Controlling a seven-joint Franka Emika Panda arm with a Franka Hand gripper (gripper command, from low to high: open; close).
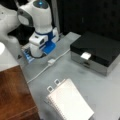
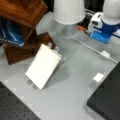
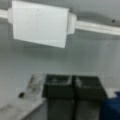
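My gripper (image 3: 73, 88) shows at the bottom of the wrist view, its two dark fingers pressed together and holding nothing. It hangs low over the grey table (image 3: 30, 62). Just ahead of it lies a small white box (image 3: 40, 25) on a white cable (image 3: 97, 26). In both front views the white and blue hand (image 1: 41, 43) (image 2: 101, 28) is folded down beside the arm's base, with the white box (image 1: 51, 61) (image 2: 105, 53) on the table a short way from it, not touched.
A black case (image 1: 96, 46) with silver sides and a white tag (image 1: 85, 55) (image 2: 98, 77) stands to one side. A white spiral notepad (image 1: 70, 102) (image 2: 43, 65) leans on a stand. Wooden blocks (image 2: 22, 15) and a white lampshade (image 2: 68, 10) stand nearby.
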